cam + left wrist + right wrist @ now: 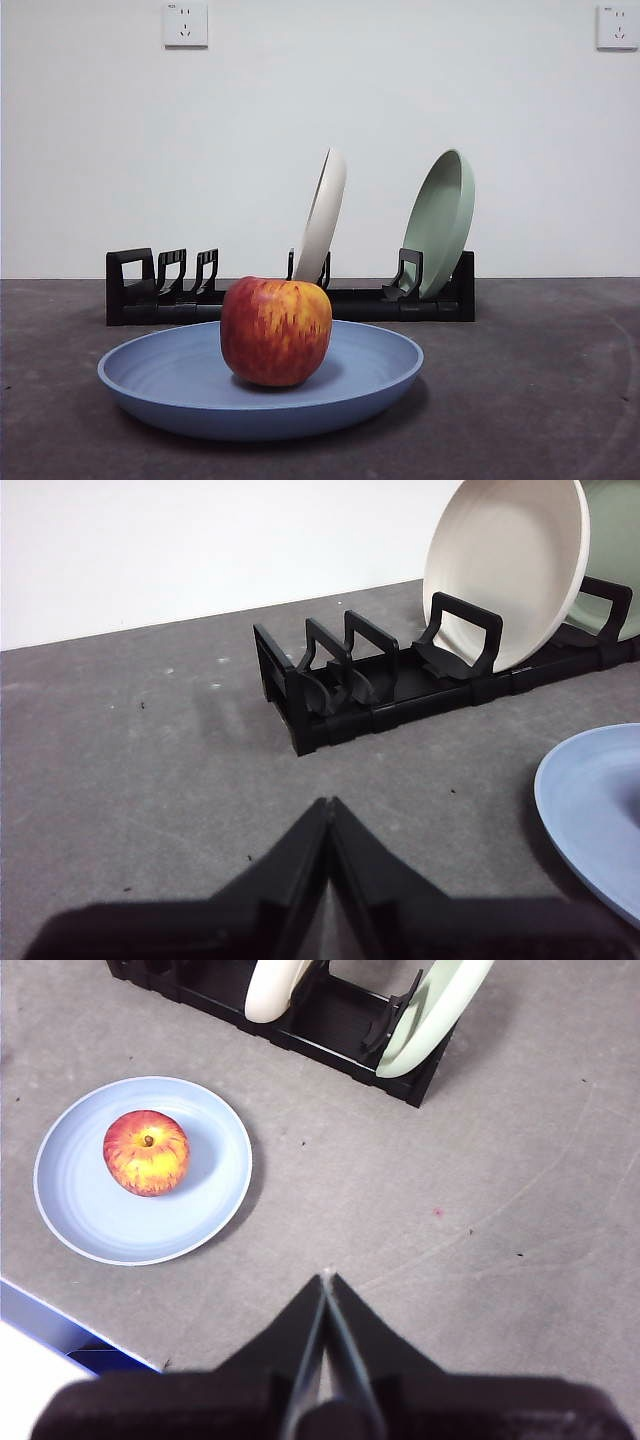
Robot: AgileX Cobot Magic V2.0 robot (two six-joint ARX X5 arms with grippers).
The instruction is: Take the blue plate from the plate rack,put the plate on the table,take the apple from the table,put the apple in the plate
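The blue plate point(180, 385) lies flat on the dark grey table point(540, 400) in front of the plate rack point(160, 295). The red apple point(276, 331) sits upright in the plate; it also shows in the right wrist view point(146, 1152) on the plate point(90, 1210). My left gripper point(328, 805) is shut and empty, low over the table near the rack's handle end point(300, 705), with the plate's edge point(595, 810) to one side. My right gripper point(326, 1278) is shut and empty, high above the table beside the plate. Neither gripper shows in the front view.
A cream plate point(322, 215) and a pale green plate point(440, 222) stand tilted in the rack. The rack's handle-end slots hold nothing. A white wall with two sockets stands behind. A blue and white edge point(40, 1335) shows by the table in the right wrist view.
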